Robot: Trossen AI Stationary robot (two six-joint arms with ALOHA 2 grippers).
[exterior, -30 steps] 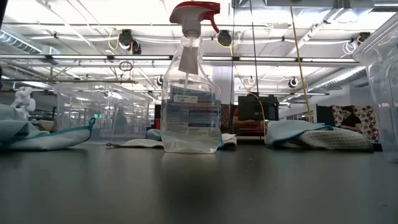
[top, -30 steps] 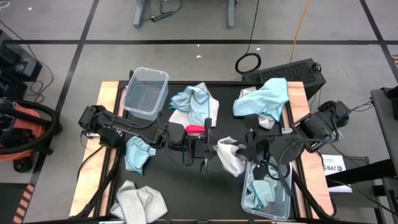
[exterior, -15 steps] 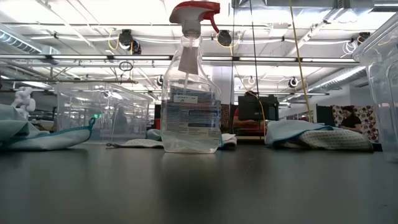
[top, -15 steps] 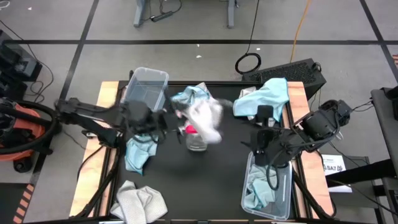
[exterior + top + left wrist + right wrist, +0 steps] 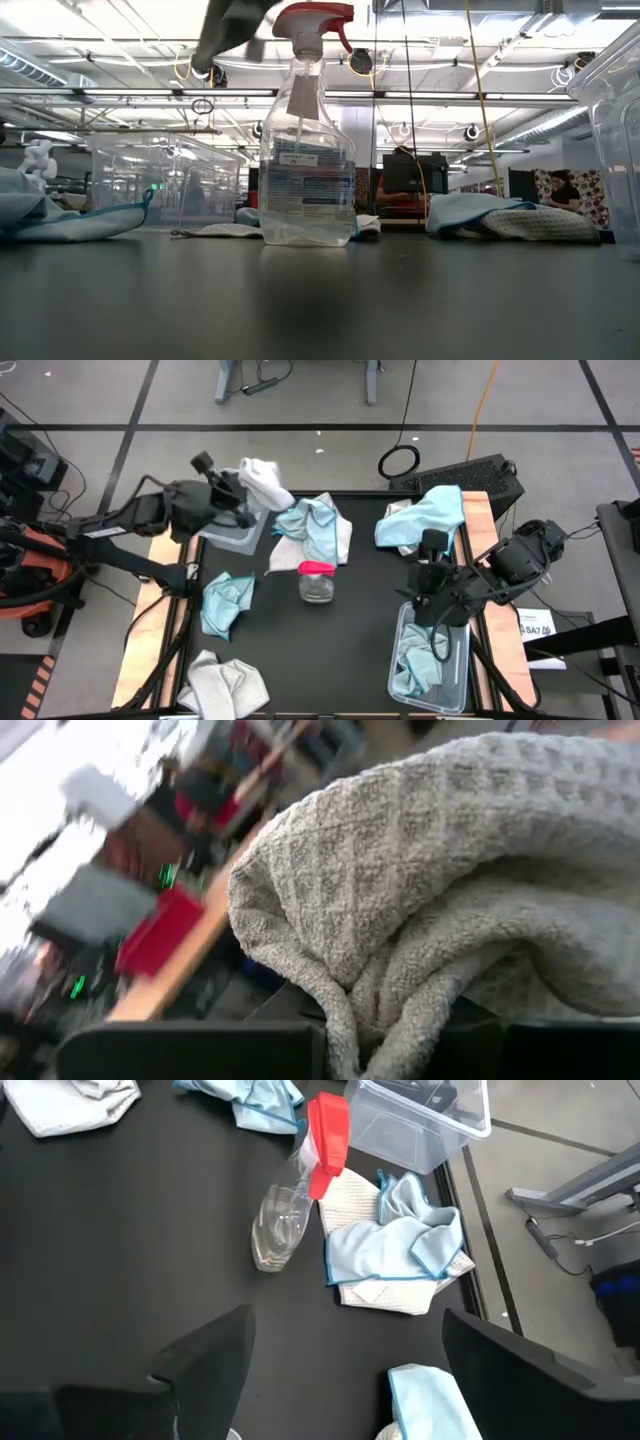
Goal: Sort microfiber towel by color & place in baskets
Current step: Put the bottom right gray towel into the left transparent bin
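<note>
My left gripper is shut on a pale grey-white microfiber towel, held up over the far end of the left clear basket. My right gripper stands open and empty above the right basket, which holds light blue towels. Other towels lie on the black table: a blue one at the left, a blue-and-white heap at the far middle, a blue heap at the far right and a grey-white one at the near left. My left gripper pinches a bunched fold of the grey-white towel between its two fingers, several layers together. The fingers reach in from the table's left. The towel bulges out beyond the fingertips, slack and lifted clear of the table and the basket.
A clear spray bottle with a red trigger head stands in the middle of the table, between the two arms. Wooden strips run along the table's left and right edges. A large black box lies beyond the far right corner.
My left gripper has swung from the table's middle up and toward the far left, carrying the grey-white towel away from beside my right gripper to above the left basket. The spray bottle, earlier hidden under the left arm, now shows. My right gripper has stayed over the right basket.
</note>
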